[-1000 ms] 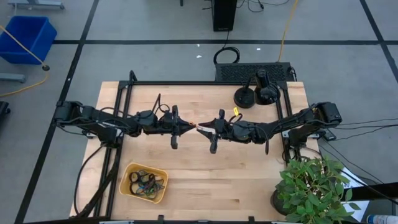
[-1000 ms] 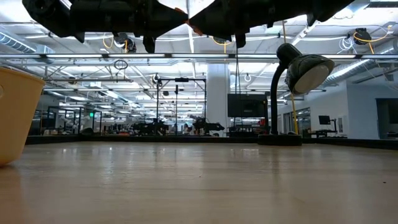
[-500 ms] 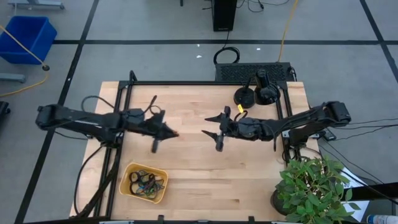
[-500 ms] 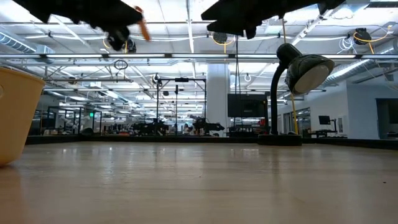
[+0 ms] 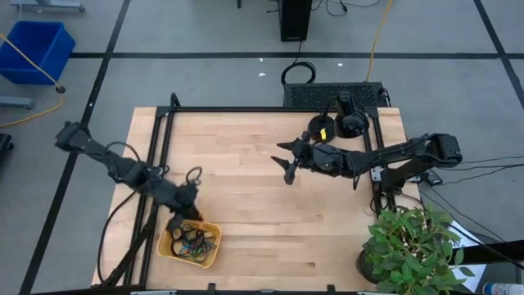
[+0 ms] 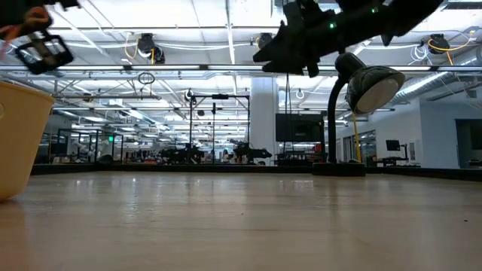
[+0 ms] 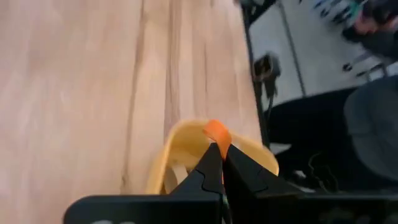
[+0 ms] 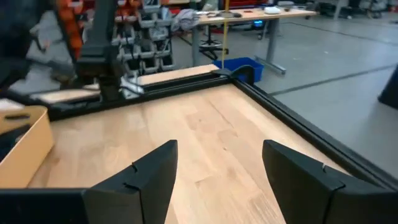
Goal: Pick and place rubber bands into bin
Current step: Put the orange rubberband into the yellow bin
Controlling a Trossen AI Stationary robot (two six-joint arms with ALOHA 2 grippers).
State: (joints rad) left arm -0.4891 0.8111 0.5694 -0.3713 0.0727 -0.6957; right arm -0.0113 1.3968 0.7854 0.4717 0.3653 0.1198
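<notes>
Tabletop (image 5: 262,205) of pale wood spreads under both arms, almost bare. Beside the right gripper (image 5: 286,161), which hangs with its jaws spread wide and holding nothing, stand a black desk lamp (image 5: 350,121) and, farther forward near the arm's base, a potted plant (image 5: 413,246); that arm only waits above the middle of the table.

Just below and ahead of the left gripper (image 7: 219,155) sits the bin (image 5: 190,240), with a tangle of rubber bands (image 5: 194,241) already lying in it. The left gripper is clenched on an orange rubber band (image 7: 217,133), a small fold of it poking out past the fingertips, right over the bin's rim.

To finish this step well, I judge the gripper should move a little farther over the bin's middle and lower before letting go, since a floppy loop dropped at the rim could catch on the edge or cling to a finger. Nothing stands between the gripper and the bin.
</notes>
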